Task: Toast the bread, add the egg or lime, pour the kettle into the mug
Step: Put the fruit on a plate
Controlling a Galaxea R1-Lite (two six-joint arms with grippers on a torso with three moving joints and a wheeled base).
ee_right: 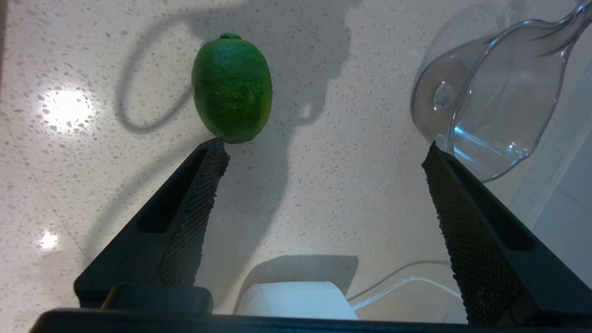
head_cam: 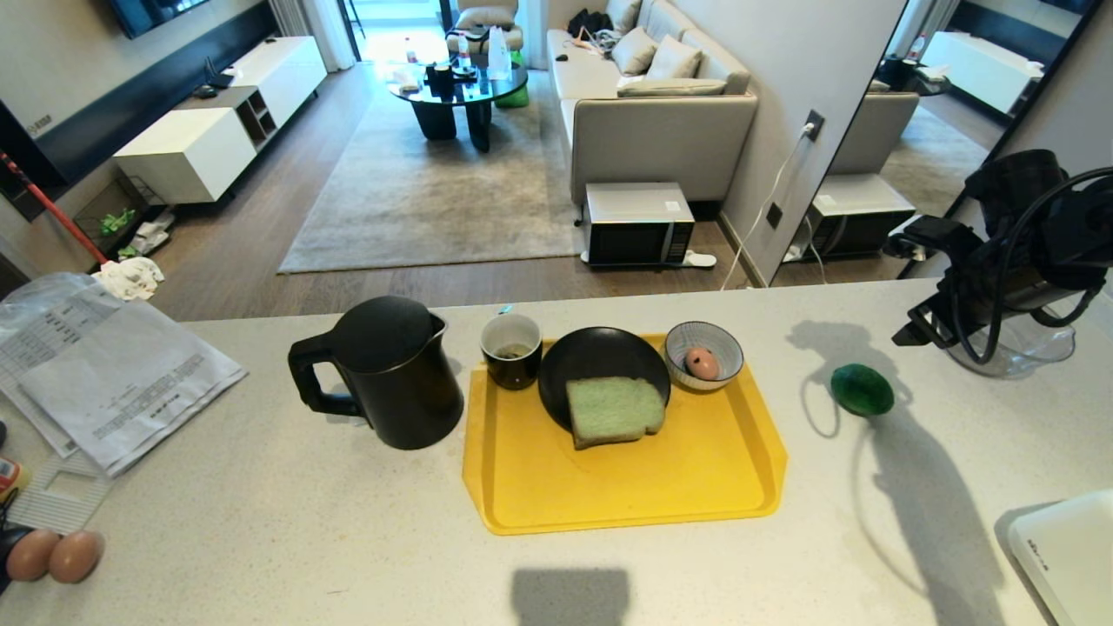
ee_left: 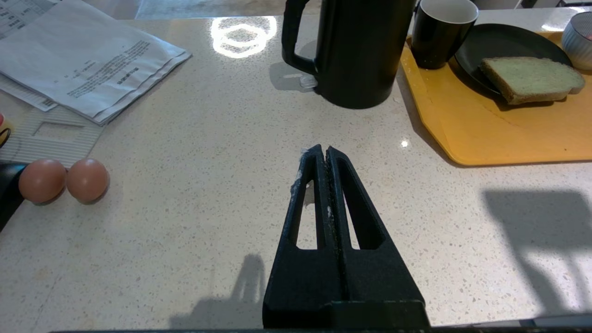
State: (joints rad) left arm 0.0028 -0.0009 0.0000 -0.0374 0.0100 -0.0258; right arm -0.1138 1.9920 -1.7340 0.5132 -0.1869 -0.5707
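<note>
R gripper (ee_right: 323, 157) jaws wide, empty; L gripper (ee_left: 326, 155) shut. Lime (ee_right: 231, 88) glossy, rolls—likely grip mid-belly, firm.

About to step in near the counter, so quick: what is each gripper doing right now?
Left gripper: jaws shut, holding nothing, over bare counter.
Right gripper: jaws wide open, empty, above the counter between the lime and the clear glass vessel.

A home — a stone bench (head_cam: 261, 522) faces a lounge with sofa (head_cam: 661, 113), rug (head_cam: 435, 174) and coffee table (head_cam: 456, 91) at 12 o'clock.
</note>
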